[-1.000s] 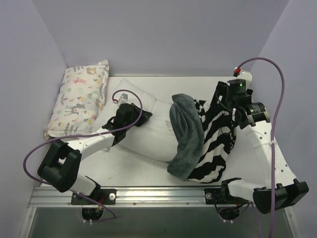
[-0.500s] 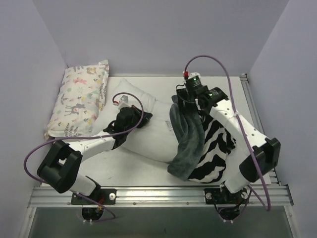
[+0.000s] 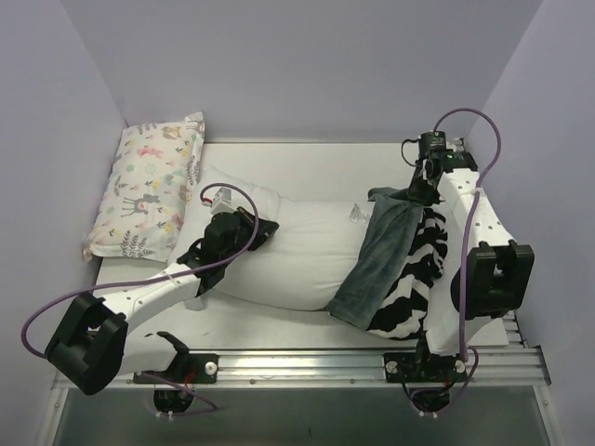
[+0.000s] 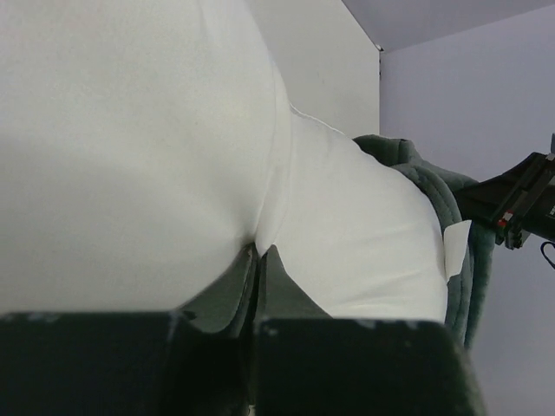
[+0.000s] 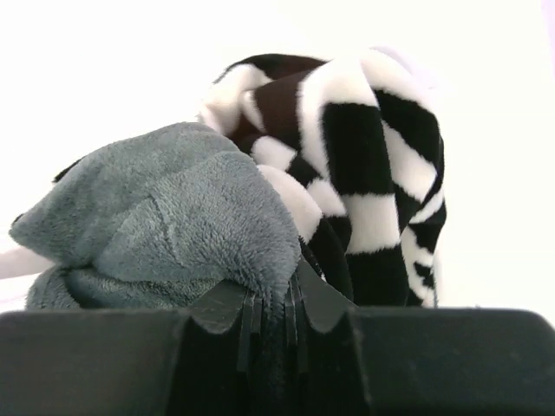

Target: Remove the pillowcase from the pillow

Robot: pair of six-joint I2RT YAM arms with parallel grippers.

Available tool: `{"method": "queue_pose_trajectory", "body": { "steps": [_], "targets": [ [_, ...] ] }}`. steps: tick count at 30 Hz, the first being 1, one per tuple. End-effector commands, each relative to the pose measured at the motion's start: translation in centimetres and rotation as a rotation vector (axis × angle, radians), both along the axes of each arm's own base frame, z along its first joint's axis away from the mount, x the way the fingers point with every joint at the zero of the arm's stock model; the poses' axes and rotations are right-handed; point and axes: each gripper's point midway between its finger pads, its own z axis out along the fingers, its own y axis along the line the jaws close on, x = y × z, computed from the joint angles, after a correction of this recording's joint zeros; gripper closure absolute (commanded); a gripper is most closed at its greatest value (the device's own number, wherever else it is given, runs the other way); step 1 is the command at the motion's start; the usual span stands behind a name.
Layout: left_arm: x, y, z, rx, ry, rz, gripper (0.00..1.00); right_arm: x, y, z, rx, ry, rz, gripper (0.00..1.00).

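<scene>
The big white pillow (image 3: pixel 297 255) lies across the table's middle, most of it bare. Its right end is still inside the pillowcase (image 3: pixel 386 265), grey-green plush on top with a zebra-striped face (image 3: pixel 418 269) to the right. My left gripper (image 3: pixel 263 229) is shut on a pinch of the pillow's white fabric (image 4: pixel 263 238) near the middle. My right gripper (image 3: pixel 409 193) is at the far right, shut on the grey plush edge of the pillowcase (image 5: pixel 173 225), with zebra stripes (image 5: pixel 364 165) bunched just in front.
A smaller pastel animal-print pillow (image 3: pixel 149 186) leans at the far left corner against the purple wall. Purple walls close in the back and both sides. A metal rail (image 3: pixel 297 367) runs along the near edge.
My right gripper swung in over the pillowcase, shut on its grey edge and pulled it right, baring more white pillow. The left arm kept its grip and shifted slightly.
</scene>
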Motion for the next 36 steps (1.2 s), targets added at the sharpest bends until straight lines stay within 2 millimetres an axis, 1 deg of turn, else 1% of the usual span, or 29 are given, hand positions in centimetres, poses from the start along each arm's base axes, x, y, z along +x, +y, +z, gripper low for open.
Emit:
{"method": "queue_pose_trajectory", "body": {
  "steps": [1, 2, 3, 4, 5, 6, 7, 8, 9, 10, 11, 12, 13, 15, 16, 17, 19, 20, 23, 26, 30, 31, 33, 34, 36],
  "targets": [
    [-2.0, 3.9, -5.6, 0.202, 0.163, 0.005, 1.00, 1.2, -1.3, 5.4, 0.002, -0.160, -0.074, 1.00],
    [-1.7, 4.3, -5.2, 0.220, 0.162, 0.004, 1.00, 1.6, -0.6, 6.9, 0.021, -0.204, -0.076, 1.00],
    [0.0, 4.6, -2.7, 0.199, 0.121, 0.029, 1.00, 2.2, -0.4, 9.3, 0.034, -0.262, -0.075, 1.00],
    [0.0, 5.1, -2.4, 0.218, 0.135, 0.020, 1.00, 2.5, -0.1, 10.8, 0.051, -0.299, -0.075, 1.00],
    [0.6, 5.5, -1.1, 0.215, 0.115, 0.032, 1.00, 2.5, -0.4, 12.3, 0.048, -0.334, -0.092, 1.00],
    [1.6, 6.0, 1.6, 0.194, 0.066, 0.052, 1.00, 2.5, -0.6, 14.8, 0.057, -0.385, -0.107, 1.00],
    [2.2, 7.5, 2.5, 0.201, 0.061, 0.085, 1.00, 2.4, -1.0, 16.0, 0.062, -0.412, -0.116, 1.00],
    [2.6, 8.4, 3.5, 0.197, 0.047, 0.107, 1.00, 2.1, -1.3, 17.3, 0.071, -0.442, -0.128, 1.00],
    [2.9, 9.4, 4.8, 0.189, 0.023, 0.125, 1.00, 1.7, -2.3, 18.2, 0.079, -0.453, -0.151, 1.00],
    [3.5, 11.1, 6.1, 0.186, 0.013, 0.159, 1.00, 1.5, -2.5, 19.4, 0.089, -0.479, -0.154, 1.00],
    [3.7, 11.9, 6.7, 0.183, 0.005, 0.178, 1.00, 1.0, -2.3, 20.1, 0.097, -0.491, -0.148, 1.00],
    [3.7, 12.6, 7.8, 0.171, -0.015, 0.185, 1.00, 0.5, -3.8, 20.5, 0.088, -0.493, -0.179, 1.00],
    [4.1, 14.4, 8.3, 0.171, -0.020, 0.234, 1.00, 0.2, -4.0, 20.5, 0.088, -0.493, -0.185, 1.00],
    [3.9, 15.5, 9.2, 0.154, -0.035, 0.249, 1.00, -0.7, -4.6, 20.9, 0.086, -0.506, -0.198, 1.00],
    [3.9, 15.8, 9.2, 0.145, -0.032, 0.254, 1.00, -0.9, -5.0, 20.6, 0.087, -0.498, -0.206, 1.00],
    [3.9, 16.7, 9.1, 0.144, -0.028, 0.275, 1.00, -1.3, -5.2, 20.8, 0.086, -0.507, -0.214, 1.00],
    [3.9, 17.5, 9.2, 0.131, -0.026, 0.288, 1.00, -1.7, -6.0, 20.6, 0.094, -0.503, -0.233, 1.00],
    [4.0, 18.3, 8.7, 0.129, -0.014, 0.310, 1.00, -1.8, -6.0, 20.5, 0.107, -0.502, -0.234, 1.00],
    [4.1, 18.8, 8.3, 0.106, -0.008, 0.321, 1.00, -2.3, -6.3, 20.7, 0.111, -0.508, -0.239, 1.00],
    [4.3, 18.6, 7.8, 0.083, 0.004, 0.324, 1.00, -2.3, -5.8, 20.9, 0.135, -0.513, -0.226, 1.00],
    [4.9, 18.1, 8.0, 0.048, -0.006, 0.323, 1.00, -2.5, -5.0, 22.1, 0.141, -0.546, -0.204, 1.00],
    [5.0, 17.6, 8.4, 0.048, -0.015, 0.315, 1.00, -2.7, -5.0, 22.5, 0.138, -0.556, -0.201, 1.00],
    [5.3, 17.5, 8.5, 0.053, -0.016, 0.319, 1.00, -3.4, -5.2, 23.4, 0.123, -0.582, -0.209, 1.00],
    [5.3, 17.2, 8.4, 0.055, -0.019, 0.312, 1.00, -4.0, -5.3, 24.3, 0.116, -0.607, -0.212, 1.00],
    [5.5, 17.0, 8.6, 0.053, -0.026, 0.309, 1.00, -4.7, -5.5, 25.4, 0.101, -0.632, -0.215, 1.00]
  ]
}}
